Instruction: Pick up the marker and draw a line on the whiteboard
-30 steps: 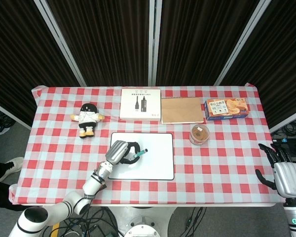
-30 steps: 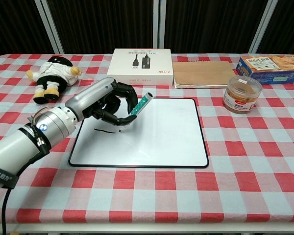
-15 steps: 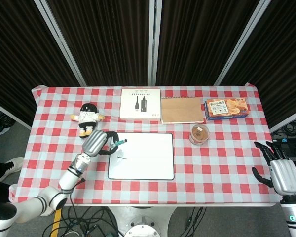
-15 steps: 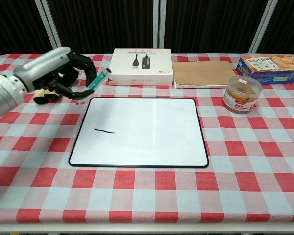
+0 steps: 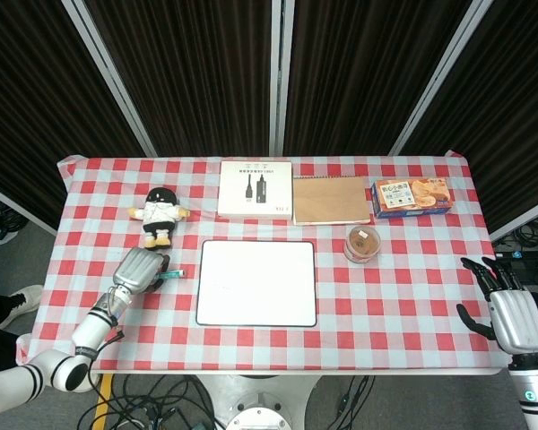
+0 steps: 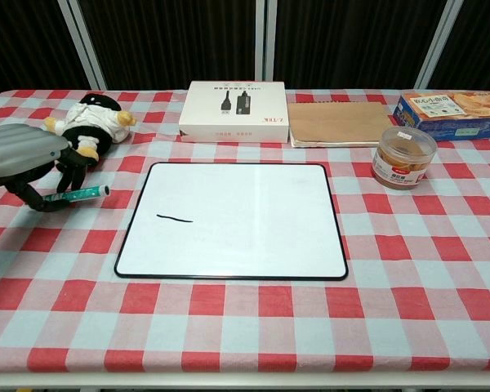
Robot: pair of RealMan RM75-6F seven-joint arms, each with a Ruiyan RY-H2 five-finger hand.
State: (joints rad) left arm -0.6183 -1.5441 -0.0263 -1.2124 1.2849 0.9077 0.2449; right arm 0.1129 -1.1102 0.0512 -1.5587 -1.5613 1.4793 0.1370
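The whiteboard [image 5: 256, 282] [image 6: 237, 219] lies flat mid-table with a short black line [image 6: 174, 218] on its left part. My left hand [image 5: 138, 269] [image 6: 26, 166] is left of the board, low over the cloth, and holds the green marker [image 5: 170, 274] [image 6: 77, 194], which lies nearly level with its back end toward the board. My right hand [image 5: 509, 312] hangs off the table's right edge with its fingers apart and nothing in it; the chest view does not show it.
A plush doll [image 5: 160, 212] [image 6: 88, 124] lies just behind my left hand. Along the back stand a white box [image 5: 255, 189], a brown notebook [image 5: 330, 199] and a biscuit box [image 5: 412, 196]. A round jar [image 5: 363, 243] [image 6: 403, 156] sits right of the board.
My left hand has carried the marker off the whiteboard, leftward and down to the cloth beside the doll. A short black line stays on the board. The right hand has barely moved.
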